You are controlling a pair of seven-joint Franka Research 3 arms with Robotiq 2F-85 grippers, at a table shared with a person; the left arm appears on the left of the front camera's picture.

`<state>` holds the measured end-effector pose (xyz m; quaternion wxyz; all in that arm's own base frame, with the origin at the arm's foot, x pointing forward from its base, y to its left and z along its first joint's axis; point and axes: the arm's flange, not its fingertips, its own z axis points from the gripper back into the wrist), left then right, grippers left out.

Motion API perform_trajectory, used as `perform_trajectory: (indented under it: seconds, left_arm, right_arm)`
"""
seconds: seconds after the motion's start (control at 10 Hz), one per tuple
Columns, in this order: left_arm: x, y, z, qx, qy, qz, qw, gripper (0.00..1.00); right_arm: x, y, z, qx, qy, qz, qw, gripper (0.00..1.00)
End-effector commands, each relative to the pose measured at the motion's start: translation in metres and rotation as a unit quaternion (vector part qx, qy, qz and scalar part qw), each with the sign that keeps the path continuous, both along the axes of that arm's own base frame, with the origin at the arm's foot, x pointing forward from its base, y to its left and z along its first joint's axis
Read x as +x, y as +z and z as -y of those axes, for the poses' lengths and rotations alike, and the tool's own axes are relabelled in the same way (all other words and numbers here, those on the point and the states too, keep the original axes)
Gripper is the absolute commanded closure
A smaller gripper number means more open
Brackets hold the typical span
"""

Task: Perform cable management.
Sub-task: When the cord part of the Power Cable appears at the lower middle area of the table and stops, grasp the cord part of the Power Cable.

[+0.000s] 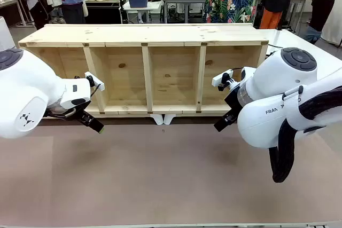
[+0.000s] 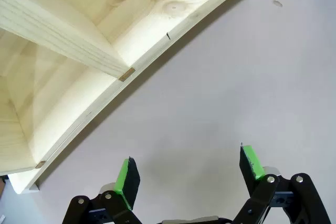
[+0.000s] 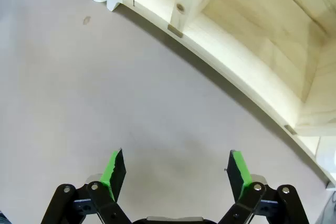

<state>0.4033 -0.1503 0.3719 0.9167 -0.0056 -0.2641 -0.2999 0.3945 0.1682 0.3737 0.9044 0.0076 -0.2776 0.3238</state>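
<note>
Nearest, the left tool (image 2: 189, 169) hangs just above the bare counter (image 1: 160, 180), its green pads (image 2: 127, 179) spread apart with nothing between them; the right tool (image 3: 176, 169) is likewise wide apart and empty; both sit just before the front rail of the wooden shelf unit (image 1: 144, 36), which lies across the counter with four open bays; where the cable lies I cannot tell; the likely trouble is a blind reach into a bay, knocking a finger on a divider or the rail, or both arms meeting mid-counter.
</note>
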Motion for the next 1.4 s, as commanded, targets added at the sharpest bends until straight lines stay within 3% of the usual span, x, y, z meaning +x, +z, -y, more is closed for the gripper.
perform_trajectory:
  seconds: [0.0,1.3]
  left_arm:
    - [-0.0001,0.0,0.0001,0.0,0.0,0.0,1.0,0.0]
    - [-0.0001,0.0,0.0001,0.0,0.0,0.0,1.0,0.0]
  right_arm:
    - [0.0,0.0,0.0,0.0,0.0,0.0,1.0,0.0]
    - [0.0,0.0,0.0,0.0,0.0,0.0,1.0,0.0]
